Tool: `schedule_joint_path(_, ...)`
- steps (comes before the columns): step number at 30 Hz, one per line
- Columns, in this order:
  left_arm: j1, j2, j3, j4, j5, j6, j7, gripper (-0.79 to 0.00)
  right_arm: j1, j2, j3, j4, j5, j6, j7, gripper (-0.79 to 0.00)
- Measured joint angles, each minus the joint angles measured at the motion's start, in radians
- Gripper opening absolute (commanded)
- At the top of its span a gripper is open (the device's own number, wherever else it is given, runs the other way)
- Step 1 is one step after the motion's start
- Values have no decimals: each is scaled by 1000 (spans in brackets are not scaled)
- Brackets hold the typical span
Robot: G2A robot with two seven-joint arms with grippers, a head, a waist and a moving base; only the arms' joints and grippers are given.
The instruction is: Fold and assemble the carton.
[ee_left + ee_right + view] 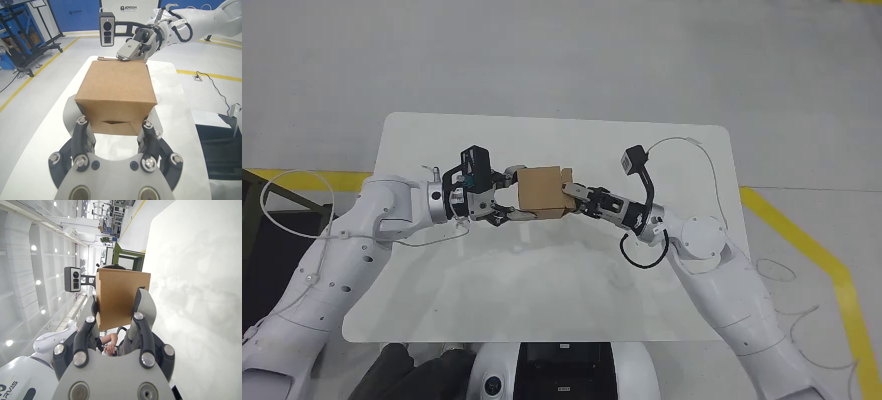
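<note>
Item: carton [542,190], brown, already squared up into a box and held off the table [542,300] that lies beneath it. The end facing the left wrist camera looks folded shut, with a thin slit left between the flaps; at the opposite end, flap edges stand proud. By my reading you are at the closing step: next, press those loose flaps home while the other end is braced. Left gripper [113,121]: spread wide, its fingers [75,113] bearing on the carton's two side walls at the folded end. Right gripper [117,300]: at the carton's opposite end, part open, narrower than that end and not clamped across it, one finger lying on the top edge.
</note>
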Motion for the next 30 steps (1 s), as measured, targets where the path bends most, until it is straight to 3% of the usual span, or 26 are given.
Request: schedule_joint_path(30,18,-20,-29,-2,26,-15,1,-416,-12,-4,6,-16,-19,30,-61,-456)
